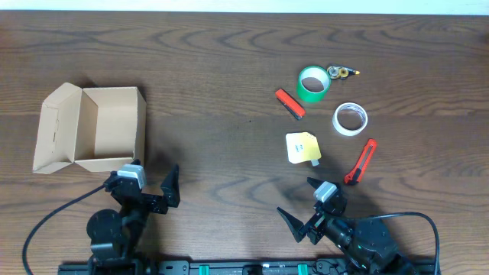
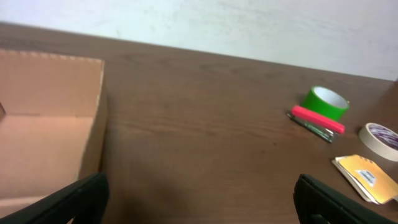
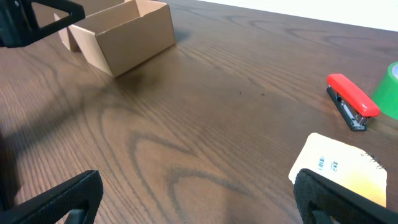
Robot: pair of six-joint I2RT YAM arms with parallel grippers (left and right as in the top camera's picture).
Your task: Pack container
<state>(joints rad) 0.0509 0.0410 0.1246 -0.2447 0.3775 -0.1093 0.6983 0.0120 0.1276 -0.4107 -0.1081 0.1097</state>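
1x box [image 1: 114, 130], 2x tape rolls [image 1: 313, 84] [image 1: 350, 119], 1x stapler [image 1: 289, 104], 1x cutter [image 1: 361, 162], 1x notepad [image 1: 303, 148], 1x metal item [image 1: 341, 72].

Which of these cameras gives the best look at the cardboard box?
The overhead view: the whole cardboard box shows, flap open, nothing inside. The left wrist view catches a large part of it, cropped by the frame. The right wrist view sees it from the side, inside mostly hidden.
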